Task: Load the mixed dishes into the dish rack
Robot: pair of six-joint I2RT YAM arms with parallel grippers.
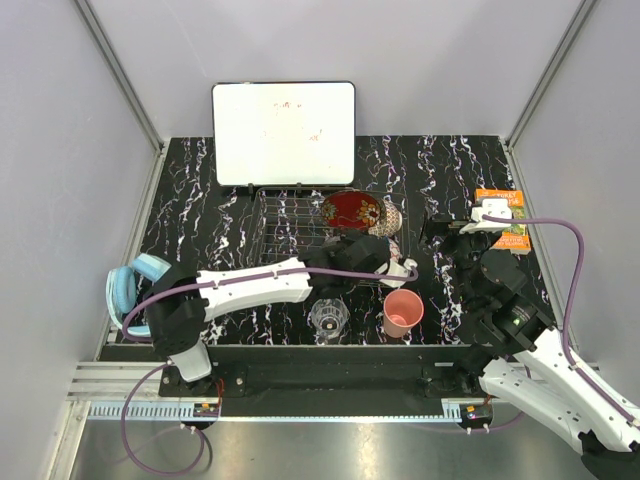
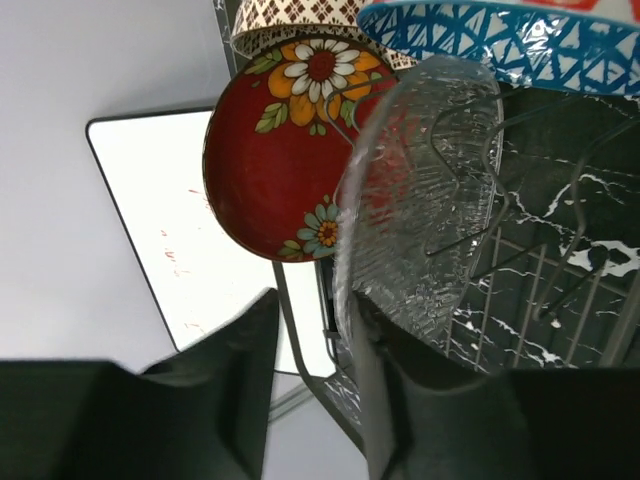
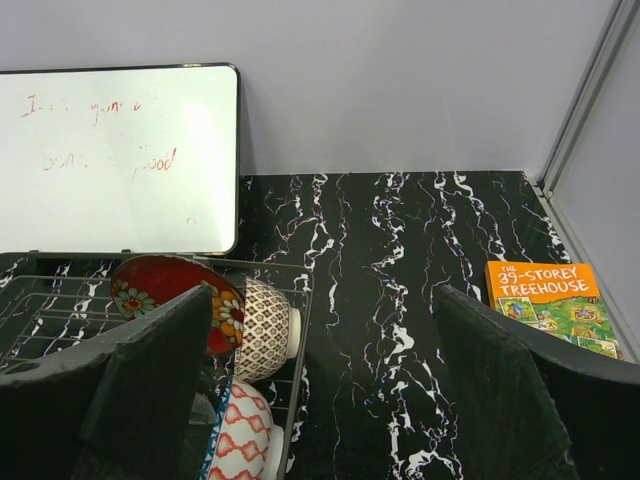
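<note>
Left tool reaches into the dish rack with its two fingers parted around the rim of the one clear glass plate. The rim lies against one finger and a gap shows at the other, so the tool is released rather than clenched. The plate stands on edge among the wire tines.

Right tool hovers over the black marbled worktop, just right of the rack. Its fingers are spread wide and it is grasping nothing.

Three bowls sit on edge at the rack's right end, close together:
- one red patterned bowl with painted flowers, just beside the plate
- one beige netted-pattern bowl behind it
- one blue mosaic bowl nearest the plate's far side

Two pieces stand upright on the worktop between the rack and the arm bases. They are one clear glass tumbler and one pink plastic cup, near each other but apart.

One white whiteboard leans at the back wall behind the rack. It carries faint red handwriting, and the last word looks like "good"; the rest is too faint to read. One orange book lies flat at the right, titled "THE 39-STOREY TREEHOUSE". One pair of light blue headphones rests at the left edge.
</note>
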